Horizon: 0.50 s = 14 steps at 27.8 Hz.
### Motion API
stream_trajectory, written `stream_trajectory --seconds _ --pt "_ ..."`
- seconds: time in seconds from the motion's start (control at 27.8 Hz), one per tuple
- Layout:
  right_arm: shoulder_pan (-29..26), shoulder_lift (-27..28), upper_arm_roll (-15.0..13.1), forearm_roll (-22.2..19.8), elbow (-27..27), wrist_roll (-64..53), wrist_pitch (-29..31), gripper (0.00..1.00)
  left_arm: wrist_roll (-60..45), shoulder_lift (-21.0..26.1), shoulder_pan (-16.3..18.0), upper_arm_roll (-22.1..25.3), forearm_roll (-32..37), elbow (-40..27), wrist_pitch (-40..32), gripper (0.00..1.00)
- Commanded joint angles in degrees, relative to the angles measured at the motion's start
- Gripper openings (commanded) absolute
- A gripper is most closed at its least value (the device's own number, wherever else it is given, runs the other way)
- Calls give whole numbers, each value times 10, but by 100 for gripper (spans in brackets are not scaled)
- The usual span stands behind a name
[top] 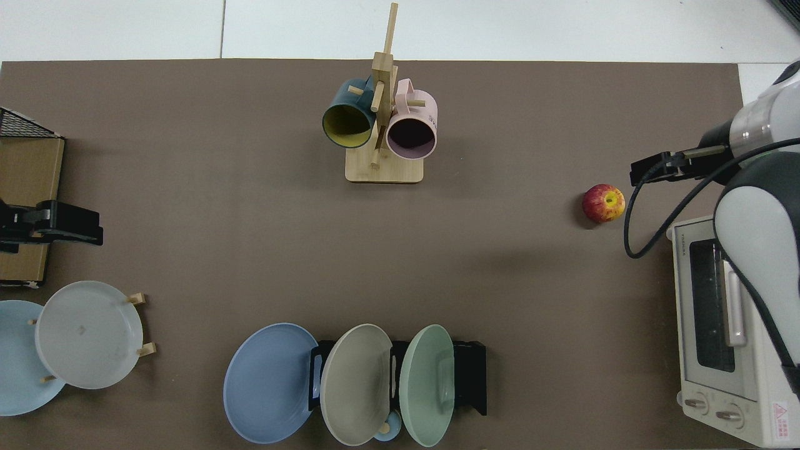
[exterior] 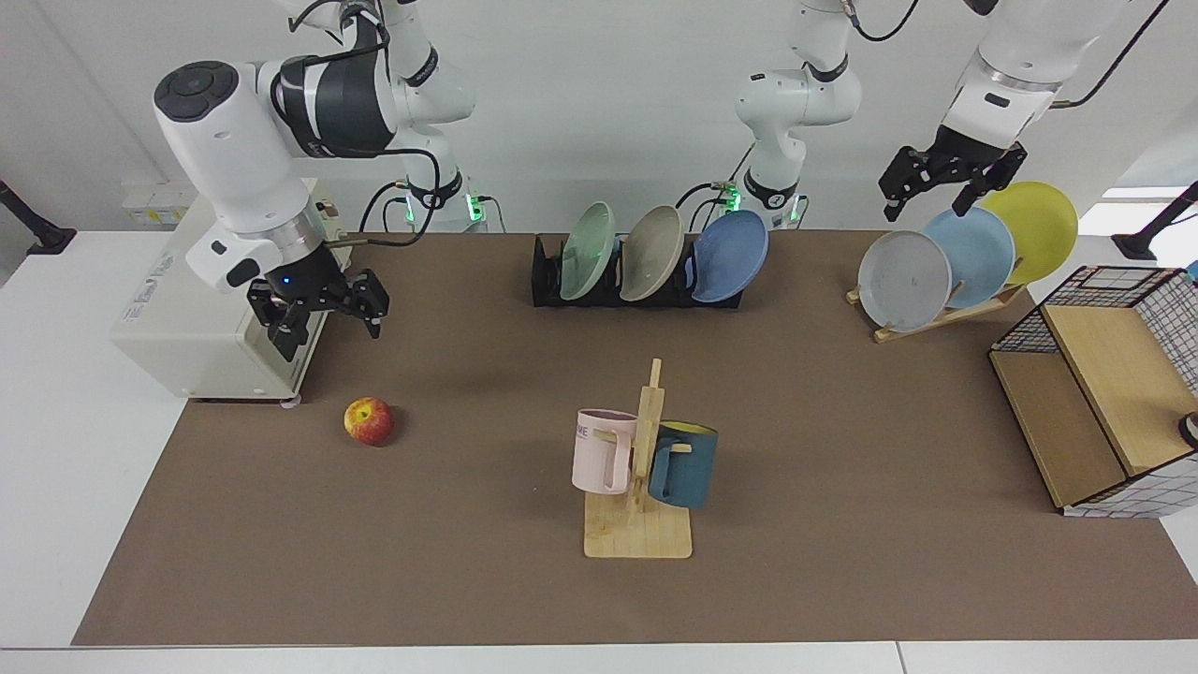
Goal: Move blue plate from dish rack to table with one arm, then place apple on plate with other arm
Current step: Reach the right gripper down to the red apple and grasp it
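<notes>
Here, apple [exterior: 369,420] on table [exterior: 468,580], right gripper [exterior: 329,317] spread above, apart.

A wooden mug tree [exterior: 639,505] stands mid-mat with a pink mug [exterior: 602,451] and a teal mug [exterior: 684,464] hung on either side. A white toaster oven [exterior: 201,323] sits at one end, a wire-and-wood shelf [exterior: 1104,393] at the other. A slanted wooden stand [exterior: 945,315] holds grey [exterior: 903,280], pale blue [exterior: 973,255] and yellow [exterior: 1037,229] plates.
</notes>
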Motion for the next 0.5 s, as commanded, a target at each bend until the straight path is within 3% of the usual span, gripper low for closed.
stream_trajectory --seconds 0.0,0.47 --pt "-8 30 4 11 17 8 29 100 2 -1 7 -3 -8 8 -10 100" --pt "-18 71 2 2 3 9 82 100 2 -1 7 -3 -8 8 -10 100"
